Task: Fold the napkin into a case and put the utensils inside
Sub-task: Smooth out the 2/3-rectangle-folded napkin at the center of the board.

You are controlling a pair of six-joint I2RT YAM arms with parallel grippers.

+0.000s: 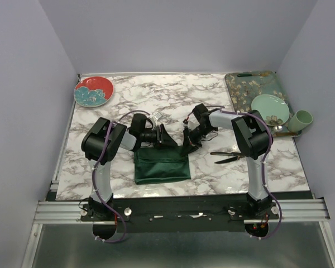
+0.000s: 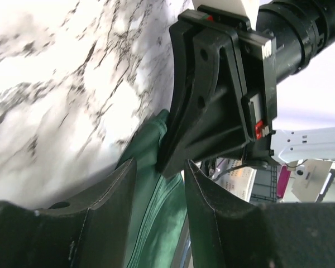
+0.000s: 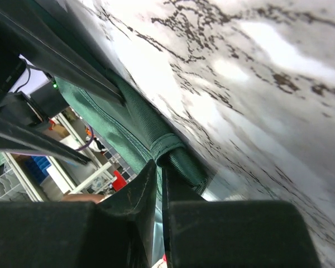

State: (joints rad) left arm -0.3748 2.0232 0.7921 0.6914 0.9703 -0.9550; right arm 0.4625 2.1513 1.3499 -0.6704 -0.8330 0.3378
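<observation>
right end effector (image 3: 159,167) pinches the napkin (image 1: 162,167) far edge, left end effector (image 2: 160,167) half open.

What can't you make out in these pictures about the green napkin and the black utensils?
1. The utensils: top view, too small to tell their types; one end lies under the right arm.
2. Far edge of the napkin: top view, covered by the left end effector and the right end effector.
3. Overall fold of the napkin: both wrist views, cut off by the frame edges, so only narrow strips show.
</observation>
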